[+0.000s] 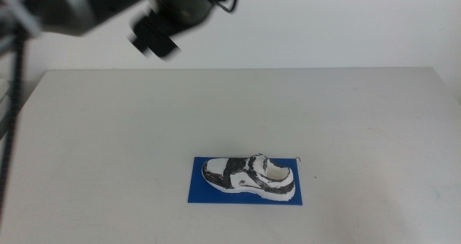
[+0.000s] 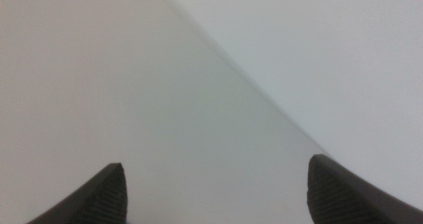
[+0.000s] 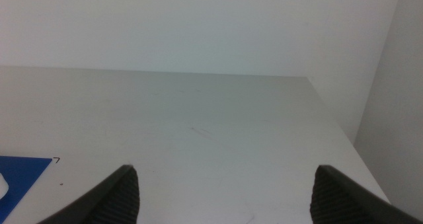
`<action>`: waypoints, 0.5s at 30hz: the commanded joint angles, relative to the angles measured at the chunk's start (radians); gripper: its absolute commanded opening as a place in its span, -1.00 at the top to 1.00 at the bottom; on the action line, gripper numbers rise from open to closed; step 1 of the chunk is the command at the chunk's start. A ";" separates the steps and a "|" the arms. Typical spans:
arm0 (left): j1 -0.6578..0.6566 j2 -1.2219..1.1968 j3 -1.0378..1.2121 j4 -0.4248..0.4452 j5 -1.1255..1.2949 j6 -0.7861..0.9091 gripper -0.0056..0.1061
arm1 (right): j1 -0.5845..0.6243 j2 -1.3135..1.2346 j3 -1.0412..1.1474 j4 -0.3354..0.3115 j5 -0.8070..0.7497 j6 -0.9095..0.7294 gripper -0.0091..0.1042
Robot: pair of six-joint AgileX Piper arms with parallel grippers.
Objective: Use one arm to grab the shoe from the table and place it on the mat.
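Note:
The white sneaker with black patches (image 1: 250,177) lies on its sole on the blue mat (image 1: 202,191), near the front middle of the grey-white table (image 1: 108,129). The left arm (image 1: 86,6) is raised high at the top left, its gripper (image 1: 153,42) blurred and far from the shoe. In the left wrist view its jaws stand wide apart and empty (image 2: 215,187), over bare table. The right gripper (image 3: 225,191) is out of the middle view; its jaws stand wide apart and empty, with a corner of the mat (image 3: 20,178) beside them.
The table's far edge meets a plain white wall. The table's right edge (image 3: 337,118) shows in the right wrist view. A braided black cable (image 1: 11,114) hangs along the left side.

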 commanded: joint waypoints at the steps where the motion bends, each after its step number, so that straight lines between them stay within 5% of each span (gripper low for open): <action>1: -0.005 -0.076 -0.029 0.153 0.073 0.114 -0.77 | -0.004 -0.021 -0.010 -0.008 -0.079 -0.013 -0.33; 9: 0.021 -0.137 -0.029 0.437 0.071 0.499 -0.77 | -0.004 -0.021 -0.010 -0.008 -0.079 -0.013 -0.33; 15: 0.137 -0.189 -0.028 0.405 -0.031 0.673 -0.77 | -0.004 -0.021 -0.010 -0.008 -0.079 -0.013 -0.33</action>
